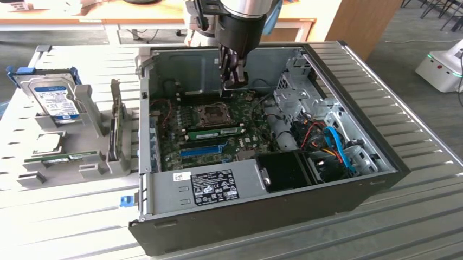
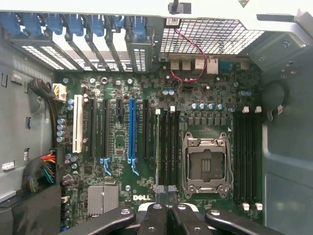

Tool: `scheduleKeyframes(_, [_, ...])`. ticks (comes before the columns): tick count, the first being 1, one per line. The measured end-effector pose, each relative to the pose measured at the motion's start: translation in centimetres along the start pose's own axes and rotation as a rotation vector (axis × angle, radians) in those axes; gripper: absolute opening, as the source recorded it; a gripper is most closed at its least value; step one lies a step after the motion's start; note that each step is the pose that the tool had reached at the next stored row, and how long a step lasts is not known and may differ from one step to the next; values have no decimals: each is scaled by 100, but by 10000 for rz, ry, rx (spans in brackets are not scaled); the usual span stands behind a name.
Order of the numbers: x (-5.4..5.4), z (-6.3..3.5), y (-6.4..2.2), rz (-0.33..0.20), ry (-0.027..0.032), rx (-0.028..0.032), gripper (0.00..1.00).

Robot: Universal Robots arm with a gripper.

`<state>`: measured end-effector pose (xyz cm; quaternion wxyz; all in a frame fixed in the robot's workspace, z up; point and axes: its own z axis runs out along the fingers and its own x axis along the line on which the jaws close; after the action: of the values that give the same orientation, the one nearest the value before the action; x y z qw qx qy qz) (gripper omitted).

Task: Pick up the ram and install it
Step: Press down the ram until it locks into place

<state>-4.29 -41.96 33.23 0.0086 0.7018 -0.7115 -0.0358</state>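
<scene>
The gripper [image 1: 235,82] hangs inside the open black computer case [image 1: 239,222], above the far part of the motherboard [image 1: 253,142]. Its dark metal fingers are pressed together and hold nothing. In the wrist view the gripper [image 2: 164,192] ends in small, cross-hatched tips, with black bolted linkage arms spreading to either side.

The ram [image 1: 216,131], a long, thin green board with black chips along its face, stands on edge in a slot just on the near side of the square, metal-framed CPU socket [image 1: 214,112]. In the wrist view the ram [image 2: 157,147] appears edge-on as a narrow pale strip. It sits among black slots beside the CPU socket [image 2: 205,164], in line with the fingertips and apart from them.

The motherboard [image 2: 117,142] is dark green and densely studded with small cylindrical capacitors. It carries long black slots, one bright blue slot [image 2: 131,129], one white slot [image 2: 78,125] and a ribbed silver heat sink [image 2: 102,199]. Smooth blue cables [image 1: 339,146] curl in the right part of the case. A grey metal box with a white printed label [image 1: 210,187] fills its near left corner.

To the left of the case, a grey moulded fixture [image 1: 94,168] holds a second green stick [image 1: 69,157] lying flat. It also holds an upright expansion card [image 1: 116,122] and a hard drive [image 1: 56,97] with a blue and white label. Everything rests on a ribbed, pale metal table [image 1: 419,216].
</scene>
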Motion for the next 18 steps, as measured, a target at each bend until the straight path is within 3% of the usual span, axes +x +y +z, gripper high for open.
scheduleKeyframes(18, [1, 11, -1, 2250, -142, 85, 11])
